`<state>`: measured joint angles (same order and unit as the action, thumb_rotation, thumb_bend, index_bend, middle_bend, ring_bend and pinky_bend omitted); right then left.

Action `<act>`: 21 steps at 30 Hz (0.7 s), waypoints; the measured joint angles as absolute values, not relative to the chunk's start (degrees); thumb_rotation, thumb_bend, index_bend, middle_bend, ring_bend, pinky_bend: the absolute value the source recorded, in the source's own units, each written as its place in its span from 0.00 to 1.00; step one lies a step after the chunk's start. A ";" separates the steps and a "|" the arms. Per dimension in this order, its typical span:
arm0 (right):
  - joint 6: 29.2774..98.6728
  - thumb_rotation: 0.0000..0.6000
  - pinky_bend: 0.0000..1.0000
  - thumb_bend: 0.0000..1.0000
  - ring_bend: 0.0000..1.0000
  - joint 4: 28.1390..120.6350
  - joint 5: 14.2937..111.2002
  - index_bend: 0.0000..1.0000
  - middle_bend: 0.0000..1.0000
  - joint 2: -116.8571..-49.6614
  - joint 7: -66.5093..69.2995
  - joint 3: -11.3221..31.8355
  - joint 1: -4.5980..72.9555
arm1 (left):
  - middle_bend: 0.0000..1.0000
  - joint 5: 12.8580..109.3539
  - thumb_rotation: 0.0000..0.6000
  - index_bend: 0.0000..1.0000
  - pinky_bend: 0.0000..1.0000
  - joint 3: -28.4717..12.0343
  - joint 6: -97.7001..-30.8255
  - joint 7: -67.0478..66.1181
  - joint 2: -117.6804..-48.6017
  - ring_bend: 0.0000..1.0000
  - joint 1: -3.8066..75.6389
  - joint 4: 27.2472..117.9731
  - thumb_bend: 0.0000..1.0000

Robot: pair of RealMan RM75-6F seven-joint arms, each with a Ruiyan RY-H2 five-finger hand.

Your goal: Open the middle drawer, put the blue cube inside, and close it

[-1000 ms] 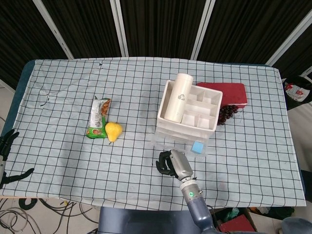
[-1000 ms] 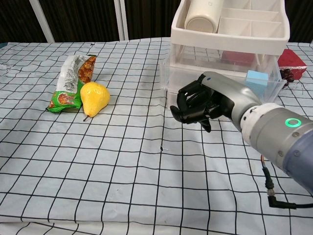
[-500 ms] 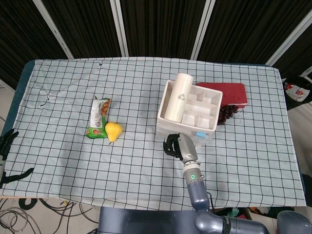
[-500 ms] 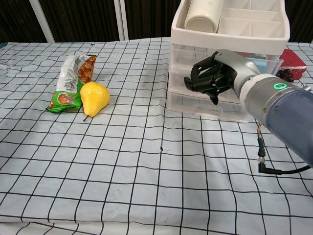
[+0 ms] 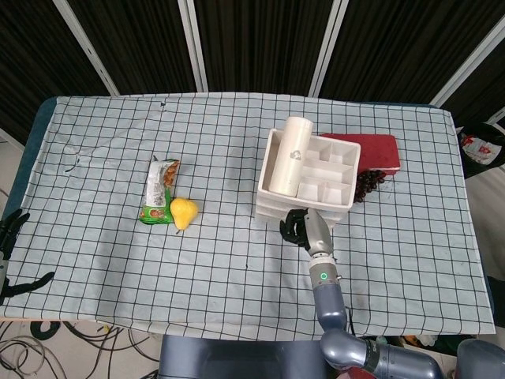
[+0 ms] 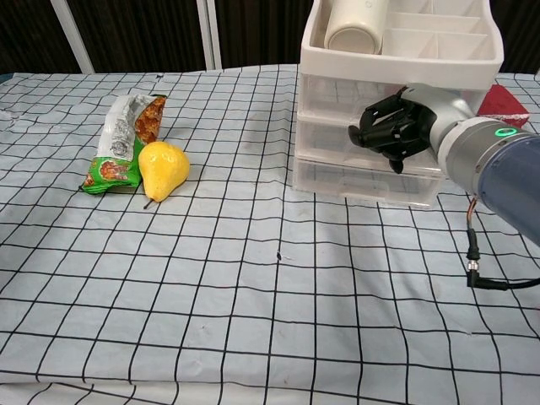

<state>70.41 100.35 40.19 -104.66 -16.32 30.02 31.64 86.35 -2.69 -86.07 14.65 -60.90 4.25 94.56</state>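
Robot hand (image 6: 392, 128) presses shut middle drawer (image 6: 337, 135)

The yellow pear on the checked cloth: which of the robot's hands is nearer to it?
Right. The right hand is at the drawer unit, across the cloth from the pear. The left hand sits farther away at the table's edge.

yellow pear (image 6: 164, 169), white drawers (image 6: 337, 143), blk-grid cloth (image 6: 211, 278)

Right hand (image 6: 392, 131) blocks drawer unit (image 6: 337, 173) front.
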 measured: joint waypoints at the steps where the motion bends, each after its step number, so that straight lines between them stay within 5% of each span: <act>1: 70.49 1.00 0.76 0.48 0.85 100.55 39.95 0.76 0.81 -104.40 -16.28 30.04 31.65 | 0.00 86.38 1.00 0.00 0.00 -2.68 -86.03 14.65 -60.90 0.00 4.27 94.57 0.03; 13: 70.52 1.00 0.72 0.48 0.78 108.65 40.67 0.70 0.76 -98.94 -15.03 25.44 28.20 | 0.00 86.81 1.00 0.00 0.00 -2.50 -86.29 14.62 -60.85 0.00 4.14 94.59 0.03; 16: 70.64 1.00 0.58 0.44 0.67 110.90 44.99 0.60 0.63 -95.47 -15.17 21.88 26.41 | 0.00 86.90 1.00 0.00 0.00 -2.47 -86.46 14.60 -60.83 0.00 4.06 94.57 0.03; 21: 71.21 1.00 0.33 0.31 0.38 113.37 55.16 0.28 0.36 -87.15 -15.36 15.66 22.90 | 0.00 86.95 1.00 0.00 0.00 -2.50 -86.69 14.35 -60.87 0.00 3.98 94.41 0.03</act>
<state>71.21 113.37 55.16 -87.15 -15.36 15.66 22.90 86.95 -2.50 -86.69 14.35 -60.87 3.98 94.41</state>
